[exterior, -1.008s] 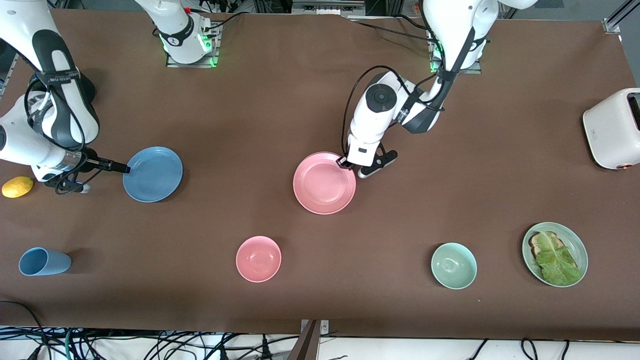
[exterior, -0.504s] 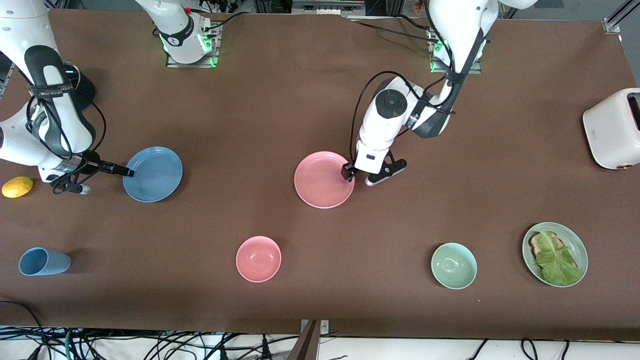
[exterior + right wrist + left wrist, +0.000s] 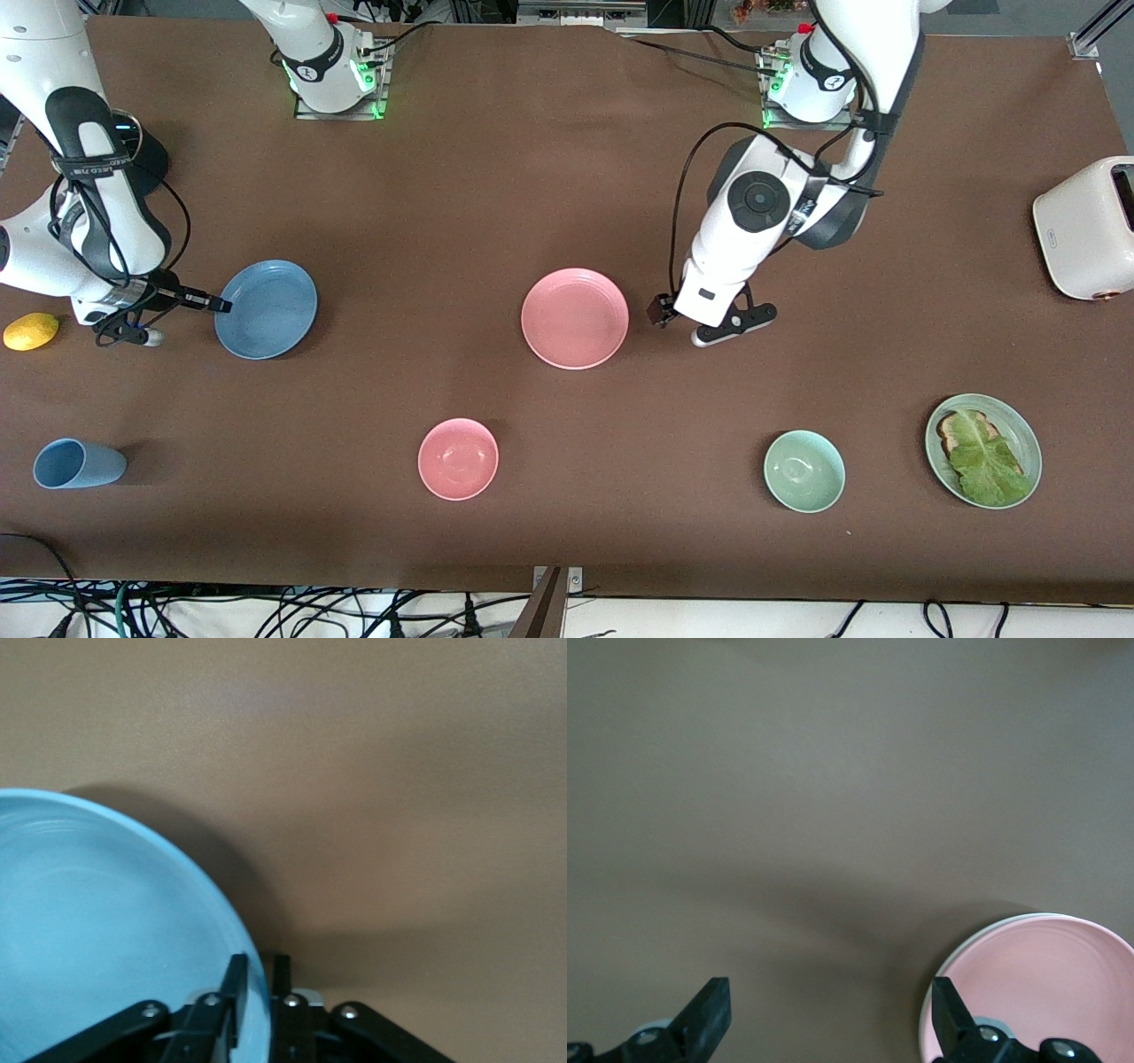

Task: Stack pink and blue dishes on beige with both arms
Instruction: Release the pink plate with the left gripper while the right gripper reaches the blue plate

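The pink plate [image 3: 575, 318] lies flat mid-table. In the left wrist view a thin cream rim [image 3: 925, 1020] shows just under the pink plate's [image 3: 1036, 992] edge; the beige plate does not show otherwise. My left gripper [image 3: 660, 312] [image 3: 828, 999] stands open beside the pink plate, toward the left arm's end, with nothing between its fingers. The blue plate [image 3: 266, 309] [image 3: 97, 930] is toward the right arm's end. My right gripper [image 3: 221, 305] [image 3: 259, 973] is closing on its rim, which casts a shadow on the table.
A pink bowl [image 3: 458, 458], a blue cup [image 3: 78, 463] on its side, a green bowl [image 3: 804, 470] and a green plate [image 3: 1024, 436] with toast and lettuce lie nearer the camera. A lemon [image 3: 31, 330] sits by the right arm. A white toaster [image 3: 1085, 228] stands at the left arm's end.
My left gripper let go of the pink plate's rim and drew away toward the left arm's end. The right gripper has come down to the blue plate's rim.
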Action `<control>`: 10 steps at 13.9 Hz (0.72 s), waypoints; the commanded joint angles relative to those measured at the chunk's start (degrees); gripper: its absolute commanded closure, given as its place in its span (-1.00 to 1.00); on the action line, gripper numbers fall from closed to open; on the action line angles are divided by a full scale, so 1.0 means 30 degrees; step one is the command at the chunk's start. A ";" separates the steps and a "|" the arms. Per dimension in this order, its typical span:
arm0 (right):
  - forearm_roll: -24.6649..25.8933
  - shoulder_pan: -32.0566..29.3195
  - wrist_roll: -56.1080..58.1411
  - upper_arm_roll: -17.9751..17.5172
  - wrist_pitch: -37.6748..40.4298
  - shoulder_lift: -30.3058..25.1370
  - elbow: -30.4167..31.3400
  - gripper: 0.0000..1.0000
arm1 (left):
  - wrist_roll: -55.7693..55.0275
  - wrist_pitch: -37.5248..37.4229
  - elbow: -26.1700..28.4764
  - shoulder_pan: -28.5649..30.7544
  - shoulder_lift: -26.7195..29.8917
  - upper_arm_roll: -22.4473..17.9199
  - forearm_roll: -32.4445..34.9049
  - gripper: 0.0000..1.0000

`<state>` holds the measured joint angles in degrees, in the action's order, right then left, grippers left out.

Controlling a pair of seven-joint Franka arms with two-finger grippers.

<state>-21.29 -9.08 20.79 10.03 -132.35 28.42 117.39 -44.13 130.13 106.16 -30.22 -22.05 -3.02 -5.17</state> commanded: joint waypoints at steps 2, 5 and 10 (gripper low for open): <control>-0.0402 -0.0341 0.0511 -0.0239 0.0085 0.0253 -0.0516 1.00 | 0.3568 -0.3321 -0.1896 0.1746 0.0550 0.0128 0.0639 -1.00; -0.0402 -0.0370 0.0512 -0.0239 0.0637 0.0253 -0.0924 1.00 | 0.6092 -0.4642 -0.2456 0.2891 0.0902 0.0128 0.0639 -1.00; -0.0402 -0.0341 0.0336 -0.0239 0.4559 0.0048 -0.3382 1.00 | 1.0338 -0.5640 -0.2867 0.5087 0.1546 0.0128 0.0668 -1.00</control>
<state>-21.50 -9.10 21.18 9.97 -123.77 28.21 111.36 -18.19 115.58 98.36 -17.96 -18.87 -3.24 -5.14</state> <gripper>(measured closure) 0.952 0.000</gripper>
